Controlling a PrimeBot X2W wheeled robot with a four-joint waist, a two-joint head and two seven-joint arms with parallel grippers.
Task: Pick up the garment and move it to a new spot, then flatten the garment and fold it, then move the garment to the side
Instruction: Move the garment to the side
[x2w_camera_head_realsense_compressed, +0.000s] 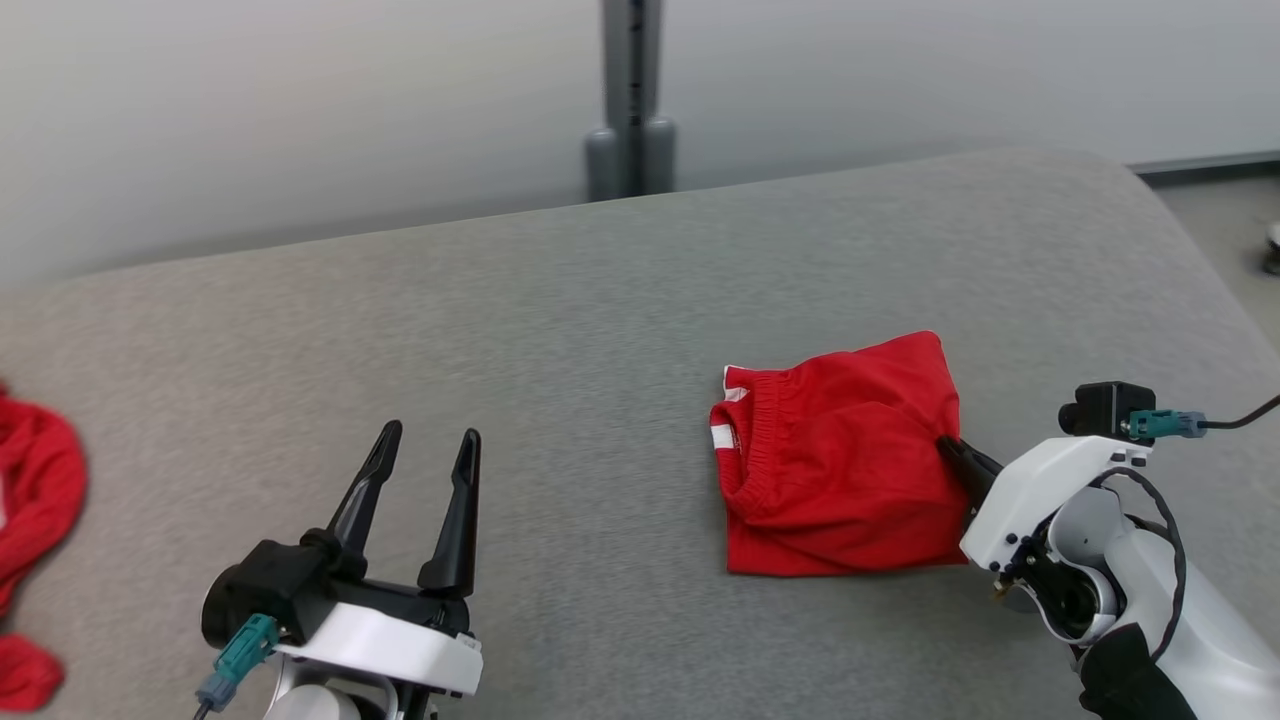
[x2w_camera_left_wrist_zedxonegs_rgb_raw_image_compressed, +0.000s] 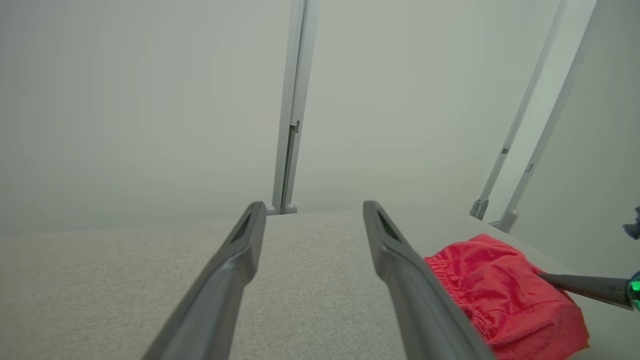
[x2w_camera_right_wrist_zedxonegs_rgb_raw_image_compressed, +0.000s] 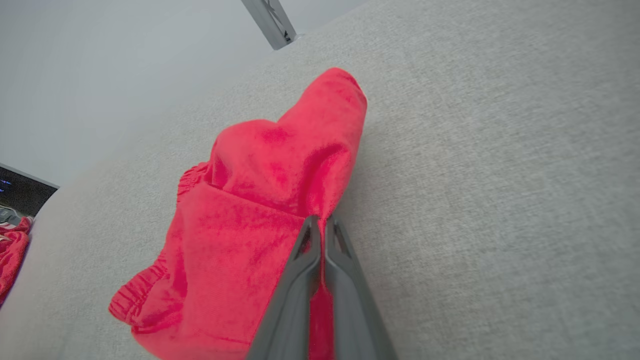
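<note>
Right gripper (x2w_camera_right_wrist_zedxonegs_rgb_raw_image_compressed: 322, 221) clamps edge of red garment (x2w_camera_right_wrist_zedxonegs_rgb_raw_image_compressed: 250, 200); left gripper (x2w_camera_head_realsense_compressed: 431, 434) gapes.

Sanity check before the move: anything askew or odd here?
The red garment is folded, a bit rumpled; right gripper shut on its right edge. Only oddity: more red cloth heaped at the far left edge.

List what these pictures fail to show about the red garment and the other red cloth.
- Head view: the red cloth at the left is cut off by the frame; its kind is unclear.
- Right wrist view: the right gripper is shut on the garment; the layers pinched are hidden by the top fold.
- Left wrist view: a finger of the left gripper covers part of the garment.
</note>
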